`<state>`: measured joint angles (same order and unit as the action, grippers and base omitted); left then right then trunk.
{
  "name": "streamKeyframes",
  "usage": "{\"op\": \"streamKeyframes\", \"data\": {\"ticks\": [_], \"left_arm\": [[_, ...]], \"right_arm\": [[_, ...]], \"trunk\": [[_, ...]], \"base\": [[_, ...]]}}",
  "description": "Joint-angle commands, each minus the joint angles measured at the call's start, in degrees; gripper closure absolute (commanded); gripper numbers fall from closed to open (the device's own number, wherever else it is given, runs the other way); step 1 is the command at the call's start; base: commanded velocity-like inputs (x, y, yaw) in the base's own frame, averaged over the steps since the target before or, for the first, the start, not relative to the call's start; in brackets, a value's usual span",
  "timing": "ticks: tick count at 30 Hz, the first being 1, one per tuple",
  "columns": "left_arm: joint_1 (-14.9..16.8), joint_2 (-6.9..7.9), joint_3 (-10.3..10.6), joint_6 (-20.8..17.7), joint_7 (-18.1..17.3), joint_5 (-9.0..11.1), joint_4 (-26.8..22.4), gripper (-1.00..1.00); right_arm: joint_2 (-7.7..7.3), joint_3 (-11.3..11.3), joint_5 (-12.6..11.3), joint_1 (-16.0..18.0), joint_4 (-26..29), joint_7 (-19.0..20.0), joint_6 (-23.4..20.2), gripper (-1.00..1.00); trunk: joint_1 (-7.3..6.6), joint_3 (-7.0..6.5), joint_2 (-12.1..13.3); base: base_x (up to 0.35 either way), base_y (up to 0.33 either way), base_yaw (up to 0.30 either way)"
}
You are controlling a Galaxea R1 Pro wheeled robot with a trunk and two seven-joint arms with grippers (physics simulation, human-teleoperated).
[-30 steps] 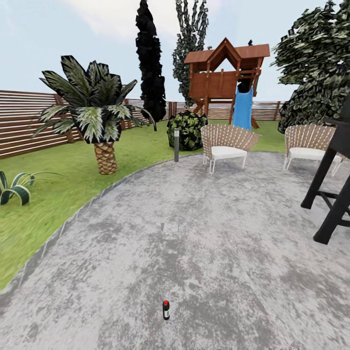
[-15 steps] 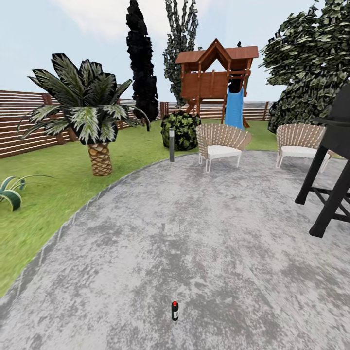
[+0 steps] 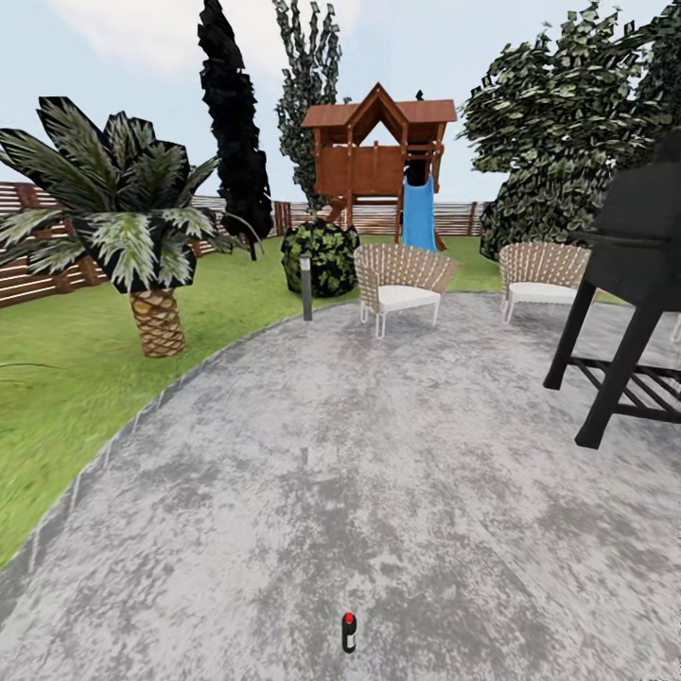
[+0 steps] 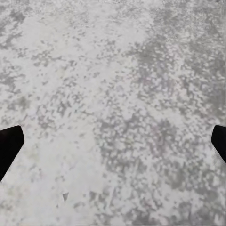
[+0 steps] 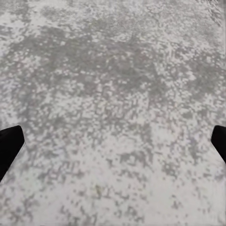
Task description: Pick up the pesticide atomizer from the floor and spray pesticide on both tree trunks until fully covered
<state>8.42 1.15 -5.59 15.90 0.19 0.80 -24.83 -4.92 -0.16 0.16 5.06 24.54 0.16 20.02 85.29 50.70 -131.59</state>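
The pesticide atomizer (image 3: 349, 632), a small dark bottle with a red cap, stands upright on the floor (image 3: 378, 473) near the bottom middle of the head view. The floor is mottled grey paving with a curved edge against the garden lawn (image 3: 85, 369). My left gripper (image 4: 113, 146) is open, its black fingertips (image 4: 9, 146) at the picture's sides above bare paving. My right gripper (image 5: 113, 146) is open too, over bare paving, with nothing between its fingertips (image 5: 9, 146). Trees are in view beyond the paving, the palm with its trunk showing.
A black grill stand (image 3: 629, 312) rises at the right. Two wicker chairs (image 3: 402, 284) (image 3: 541, 276) sit at the paving's far edge by a short lamp post (image 3: 305, 287). A palm (image 3: 151, 284), shrub (image 3: 323, 255), dark conifer (image 3: 232, 132), play tower (image 3: 378, 156) and slat fence (image 3: 38, 265) lie beyond.
The whole view has shifted left as the camera turned right; the grill shows more fully. The atomizer sits slightly lower and further right in the picture.
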Motion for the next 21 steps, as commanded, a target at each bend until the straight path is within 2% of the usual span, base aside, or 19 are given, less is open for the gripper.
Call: {"op": "streamKeyframes", "data": {"ticks": [1,8,21], "left_arm": [[0.0,0.0,0.0,0.2,0.0,0.1,0.0,-1.0],[0.0,0.0,0.0,0.2,0.0,0.1,0.0,-1.0],[0.0,0.0,0.0,0.2,0.0,0.0,0.0,-1.0]], "right_arm": [[0.0,0.0,0.0,0.0,-0.1,0.0,0.2,-1.0],[0.0,0.0,0.0,0.0,-0.1,0.0,0.2,-1.0],[0.0,0.0,0.0,0.0,-0.1,0.0,0.2,-1.0]], "trunk": [[0.01,0.01,0.0],[0.01,-0.32,0.0],[0.01,-0.93,0.0]], "base": [[0.235,0.244,-0.268],[0.207,0.199,-0.268],[0.007,0.007,-0.269]]}}
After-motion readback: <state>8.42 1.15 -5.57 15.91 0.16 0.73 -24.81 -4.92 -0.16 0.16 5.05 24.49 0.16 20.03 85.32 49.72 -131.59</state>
